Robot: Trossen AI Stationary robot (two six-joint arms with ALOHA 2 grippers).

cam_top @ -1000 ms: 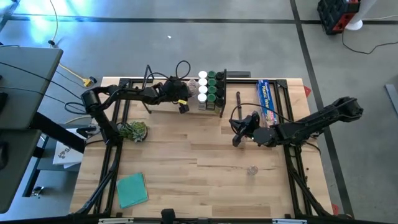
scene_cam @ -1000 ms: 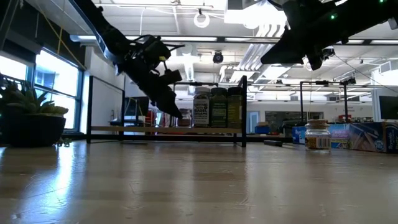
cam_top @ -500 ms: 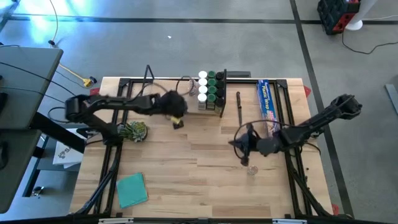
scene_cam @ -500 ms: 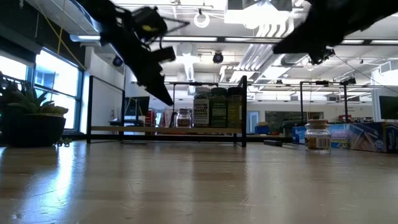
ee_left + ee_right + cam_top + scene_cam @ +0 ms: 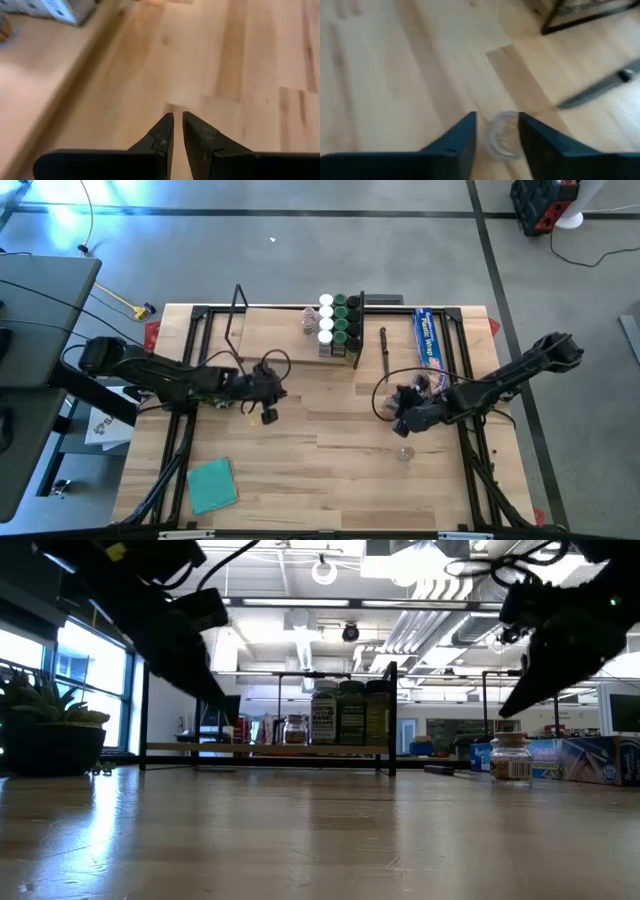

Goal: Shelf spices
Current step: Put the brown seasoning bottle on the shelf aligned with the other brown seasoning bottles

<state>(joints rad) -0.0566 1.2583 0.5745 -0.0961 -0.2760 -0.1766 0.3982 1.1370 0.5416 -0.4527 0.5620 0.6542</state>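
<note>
The left gripper (image 5: 268,408) has pulled back from the far shelf to hang over bare tabletop at the left-centre, its two dark fingers (image 5: 162,137) drawn nearly together on nothing; a small clear jar with a brown fill (image 5: 294,729) that it seems to have left there now stands on the shelf's light-wood board (image 5: 270,332), just left of the block of green- and white-lidded spice jars (image 5: 337,323) packed against the right-hand black wire upright. So that placement looks finished, by my reading. Meanwhile the right gripper (image 5: 403,423) has swung down toward the near right of the table, and its fingers, shut a second ago, now stand parted in the air above and short of the last loose spice, a small clear glass jar with a clear lid (image 5: 504,134), which sits upright on the pale, smooth-grained wooden tabletop (image 5: 320,470), well apart from the shelf. The fingers have not closed on it yet, so it appears to be the next pick. The glossy long blue wrap box (image 5: 428,342) lies along the far right.
</note>
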